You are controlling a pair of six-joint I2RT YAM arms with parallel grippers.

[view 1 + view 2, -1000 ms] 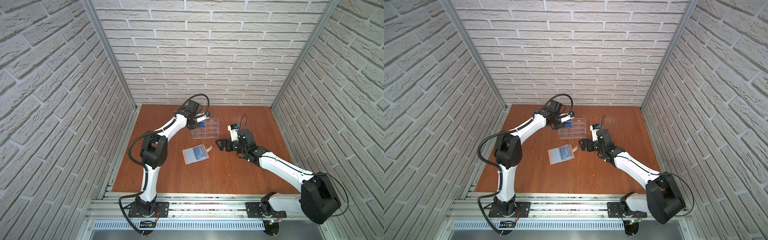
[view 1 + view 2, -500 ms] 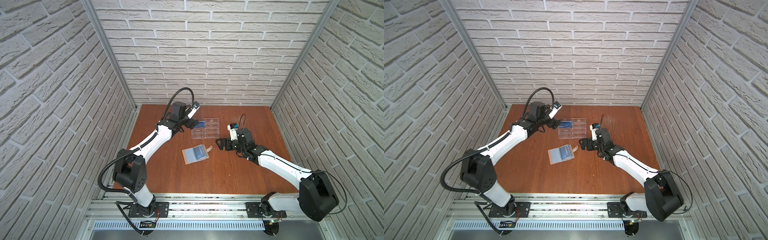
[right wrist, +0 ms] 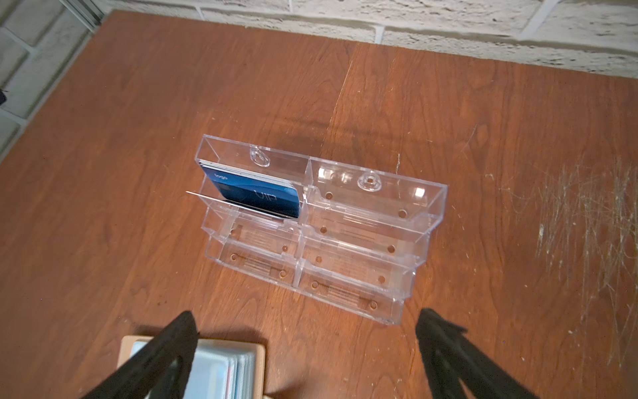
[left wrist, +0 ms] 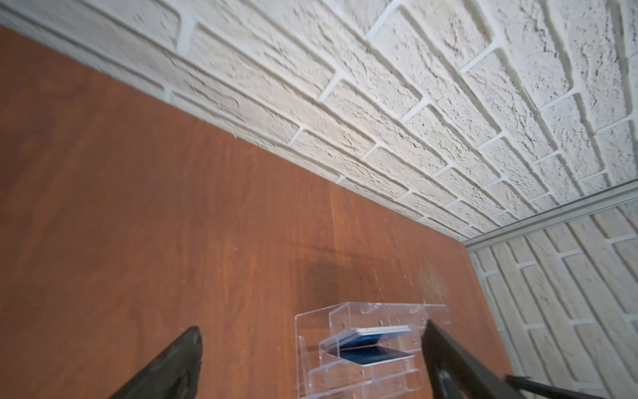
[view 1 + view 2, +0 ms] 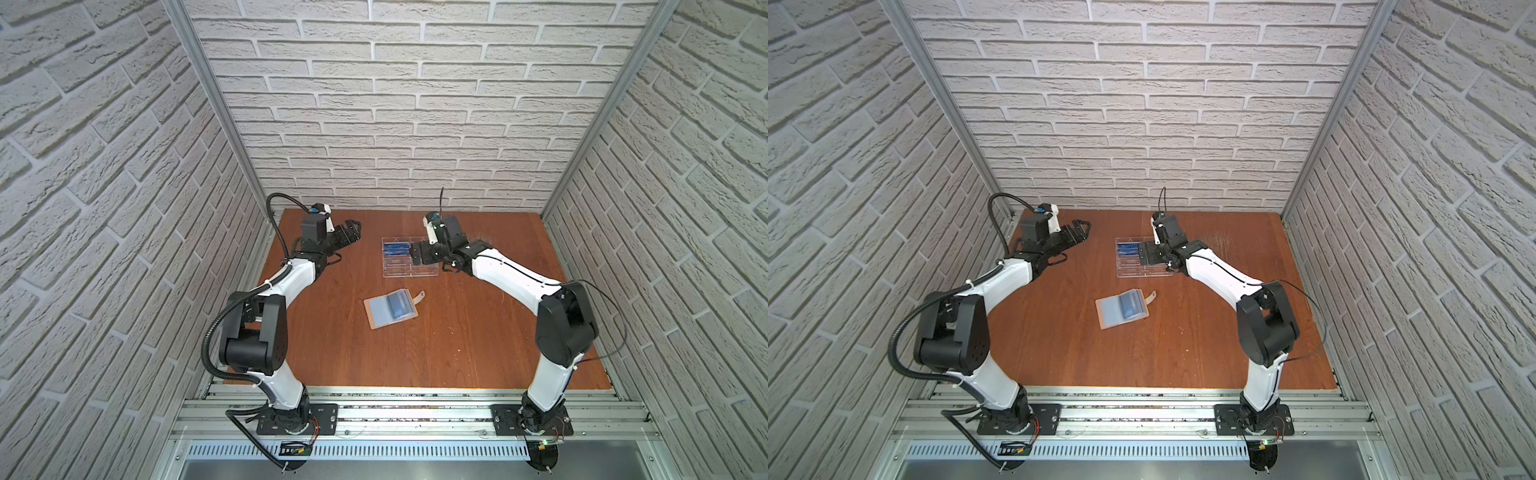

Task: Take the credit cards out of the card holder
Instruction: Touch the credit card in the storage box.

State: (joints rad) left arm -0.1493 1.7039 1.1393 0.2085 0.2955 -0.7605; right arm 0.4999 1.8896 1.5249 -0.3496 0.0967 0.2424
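In a top view we see the card holder (image 5: 376, 314) lying open near the middle of the brown table (image 5: 457, 353). One blue credit card (image 5: 398, 308) shows in its clear sleeves, and its snap strap (image 5: 420, 296) sticks out to one side. Beyond it sits a clear acrylic rack (image 5: 409, 271) with blue cards (image 5: 395, 249) in its far left slot. The right gripper (image 5: 413, 257) hangs over the rack. The left gripper (image 5: 352, 234) hovers well apart, towards the far left corner.

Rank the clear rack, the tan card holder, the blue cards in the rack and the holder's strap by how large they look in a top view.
1. The clear rack and the card holder look about alike. The right gripper hides part of the rack, so I do not rank them.
2. The blue cards.
3. The strap, smallest.
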